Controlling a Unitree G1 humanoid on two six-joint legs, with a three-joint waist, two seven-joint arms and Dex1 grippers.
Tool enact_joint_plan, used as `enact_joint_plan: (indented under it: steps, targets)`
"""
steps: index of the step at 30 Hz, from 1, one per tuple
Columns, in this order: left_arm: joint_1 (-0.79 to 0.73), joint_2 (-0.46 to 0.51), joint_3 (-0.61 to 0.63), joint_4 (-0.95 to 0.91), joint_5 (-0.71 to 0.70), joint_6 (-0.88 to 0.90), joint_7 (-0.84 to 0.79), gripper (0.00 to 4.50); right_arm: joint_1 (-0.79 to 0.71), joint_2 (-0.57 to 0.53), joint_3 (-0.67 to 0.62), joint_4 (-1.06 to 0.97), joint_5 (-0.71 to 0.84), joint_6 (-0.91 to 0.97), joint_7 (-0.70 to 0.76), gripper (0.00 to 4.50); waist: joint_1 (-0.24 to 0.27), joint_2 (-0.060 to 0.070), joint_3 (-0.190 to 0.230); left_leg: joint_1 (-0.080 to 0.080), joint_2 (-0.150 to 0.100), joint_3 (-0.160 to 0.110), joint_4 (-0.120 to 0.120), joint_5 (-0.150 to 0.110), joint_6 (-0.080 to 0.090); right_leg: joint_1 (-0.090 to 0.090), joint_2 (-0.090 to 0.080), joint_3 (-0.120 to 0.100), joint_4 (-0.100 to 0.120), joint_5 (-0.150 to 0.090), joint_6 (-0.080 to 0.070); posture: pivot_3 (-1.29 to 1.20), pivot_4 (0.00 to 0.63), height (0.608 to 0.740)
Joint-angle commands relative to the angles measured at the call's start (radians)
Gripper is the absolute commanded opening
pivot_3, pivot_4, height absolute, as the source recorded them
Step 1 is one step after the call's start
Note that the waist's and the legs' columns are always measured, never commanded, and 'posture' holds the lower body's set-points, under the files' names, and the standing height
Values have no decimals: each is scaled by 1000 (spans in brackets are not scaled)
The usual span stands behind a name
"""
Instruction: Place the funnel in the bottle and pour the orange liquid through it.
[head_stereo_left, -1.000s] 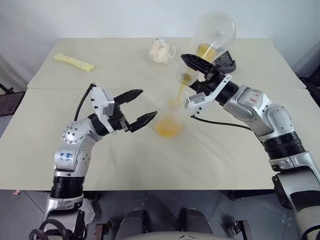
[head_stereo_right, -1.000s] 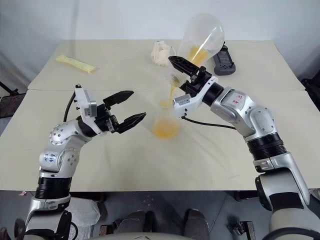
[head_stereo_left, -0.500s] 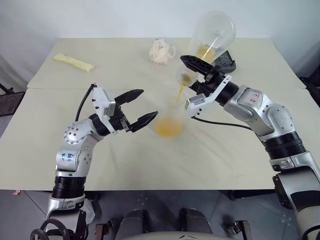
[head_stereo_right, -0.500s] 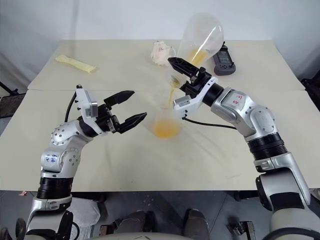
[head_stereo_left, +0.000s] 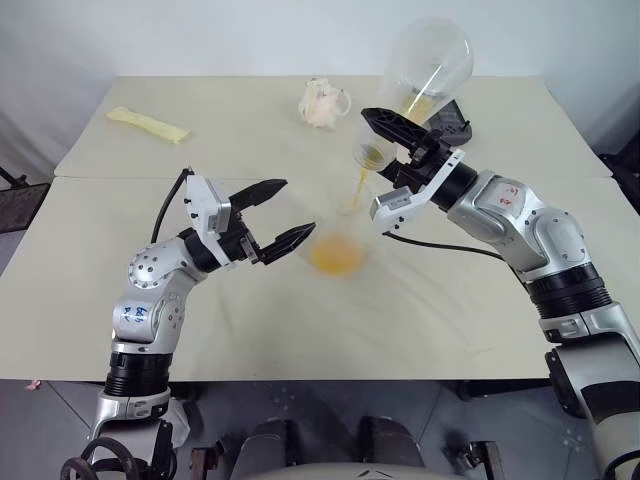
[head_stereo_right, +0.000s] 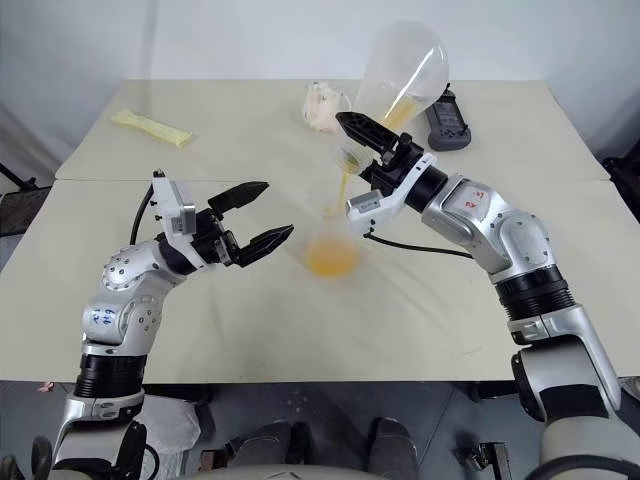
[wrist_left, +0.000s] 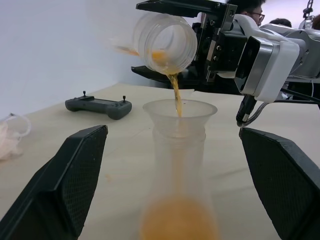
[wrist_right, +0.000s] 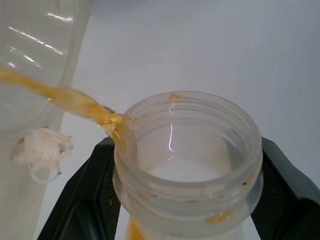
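The bottle (head_stereo_left: 337, 250) stands upright on the table with the funnel (wrist_left: 179, 110) seated in its neck and orange liquid (wrist_left: 178, 226) pooled in its base. My right gripper (head_stereo_left: 376, 146) is shut on the neck of a second clear flask (head_stereo_left: 426, 62), tipped mouth-down above the funnel. A thin orange stream (wrist_left: 175, 93) runs from its mouth (wrist_right: 187, 150) into the funnel. A little liquid is left inside the tipped flask. My left gripper (head_stereo_left: 297, 207) is open, with its fingertips short of the bottle and apart from it.
At the table's far side lie a yellow strip (head_stereo_left: 148, 123), a crumpled white wad (head_stereo_left: 322, 102) and a black handheld controller (head_stereo_right: 445, 122). A seam crosses the table (head_stereo_left: 450, 330) behind my left arm. A person shows in the background of the left wrist view.
Both arms hold their places. The orange stream keeps running from the tipped flask into the funnel.
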Motion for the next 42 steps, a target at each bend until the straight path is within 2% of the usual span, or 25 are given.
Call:
enact_joint_plan:
  steps: [1,42]
  targets:
    - [-16,-3,2,-10,-3,-22,-2,4500,-28,-10,-13,-43,6,3,-23,2821,0,0,0,0,0,0,0,0,0,0,0,0,0,0,0,0,150,740]
    - [-25,-15,1,7,1,-41,4,4500,-24,-9,-1,-54,-15,-11,-50,2821,0,0,0,0,0,0,0,0,0,0,0,0,0,0,0,0,150,740]
